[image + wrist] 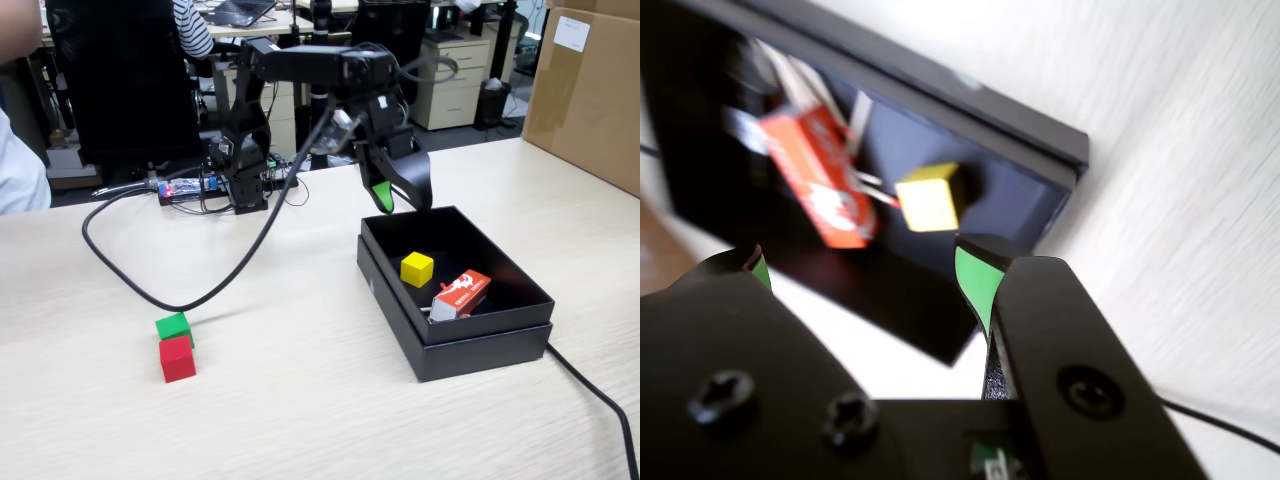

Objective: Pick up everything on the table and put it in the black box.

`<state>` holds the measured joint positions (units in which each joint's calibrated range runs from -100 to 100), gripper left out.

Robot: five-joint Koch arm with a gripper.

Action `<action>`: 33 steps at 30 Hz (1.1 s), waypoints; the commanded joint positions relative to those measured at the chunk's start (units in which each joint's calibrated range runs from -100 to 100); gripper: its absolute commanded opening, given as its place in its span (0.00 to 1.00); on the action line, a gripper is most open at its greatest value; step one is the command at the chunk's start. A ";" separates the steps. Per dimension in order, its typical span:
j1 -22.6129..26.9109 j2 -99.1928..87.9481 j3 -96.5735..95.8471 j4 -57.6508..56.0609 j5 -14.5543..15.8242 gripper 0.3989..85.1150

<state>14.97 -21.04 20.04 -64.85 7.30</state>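
One of three done: yellow cube (417, 268) sits inside the black box (520, 322), just beside an orange-red and white carton (461, 296) that also lies in there. Green cube (173, 326) and red cube (177, 359) remain on the table (300, 420), touching each other, well apart from the black box on its left in the fixed view. Tool (404, 203) hangs over the box's far rim, jaws apart, empty, as the wrist view shows. Two pickups left, judging by this.
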 commanded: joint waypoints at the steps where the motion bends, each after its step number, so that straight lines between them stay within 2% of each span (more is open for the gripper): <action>1: -2.83 -11.72 2.63 -2.24 -0.98 0.46; 8: -11.87 -18.84 -6.98 -3.19 -5.32 0.46; 9: -13.33 -18.84 -8.43 -3.10 -6.06 0.49; 12: -17.14 -18.49 -12.96 -2.76 -8.25 0.53; 18: -23.49 -10.81 -18.95 1.22 -11.97 0.53; 24: -27.94 3.77 -15.23 5.45 -14.75 0.53; 33: -29.84 14.44 -8.52 7.61 -16.36 0.53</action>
<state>-14.43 -6.80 5.71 -58.50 -8.57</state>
